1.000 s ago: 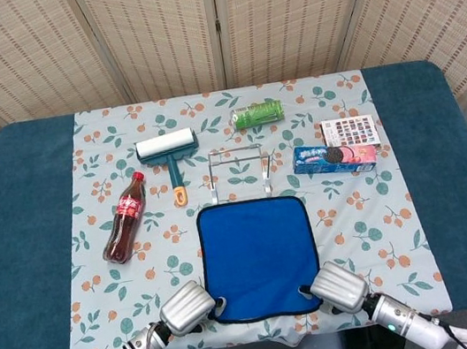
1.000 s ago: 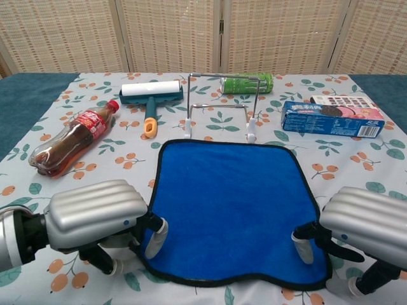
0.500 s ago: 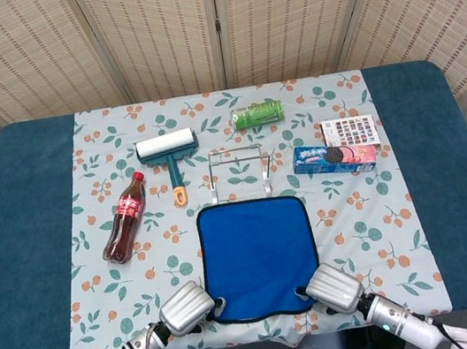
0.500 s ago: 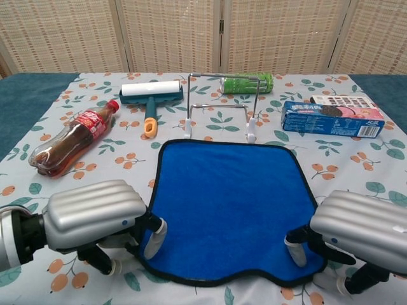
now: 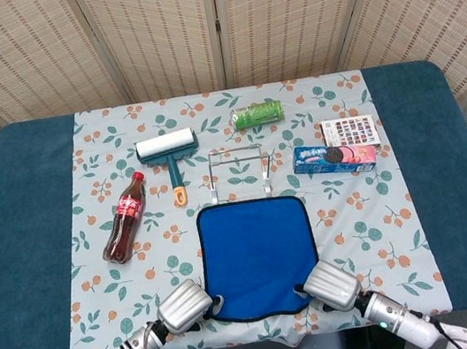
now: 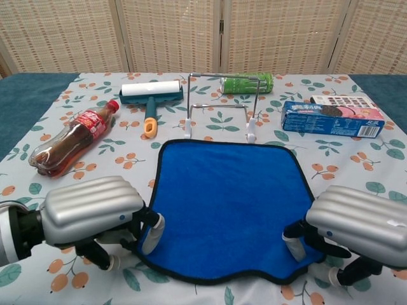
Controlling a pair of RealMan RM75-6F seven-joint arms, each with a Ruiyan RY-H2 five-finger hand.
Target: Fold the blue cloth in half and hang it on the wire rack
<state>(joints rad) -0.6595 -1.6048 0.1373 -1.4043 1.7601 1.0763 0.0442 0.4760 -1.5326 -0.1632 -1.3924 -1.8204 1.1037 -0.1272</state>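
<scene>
Blue cloth [image 6: 232, 203] lies flat and unfolded on the floral tablecloth [image 5: 100, 286], near edge of the counter [image 5: 15, 265], centred in front of the robot. Its far edge sits just short of the wire rack [image 6: 219, 105], which stands upright behind it; cloth and rack look apart, not touching.

Left hand [image 6: 95, 213] is at the cloth's near-left corner. Fingers [image 6: 154, 225] curl down, one fingertip on the cloth's edge. Corner looks pinched under the hand, but the back of the hand covers the contact, so I can't confirm a real grip.

Right hand [image 6: 359, 222] is at the near-right corner, mirrored pose. Fingers [image 6: 294, 244] curled down on the cloth's edge, which is slightly puckered inward there. Same problem: grip itself is hidden, can't tell if it's holding or only resting on it.

Head view agrees: left hand [image 5: 184, 305] and right hand [image 5: 331, 285] bracket the near edge of the cloth [image 5: 258, 255], which bows inward between them.

Other items, all on the far half of the tablecloth:
- cola bottle [image 6: 70, 141] lying on its side, left
- lint roller [image 6: 150, 96] behind it, orange handle tip toward the robot
- green can [image 6: 248, 82] lying behind the rack
- blue cookie box [image 6: 331, 119] to the right, with a patterned card [image 6: 346, 101] just behind it
</scene>
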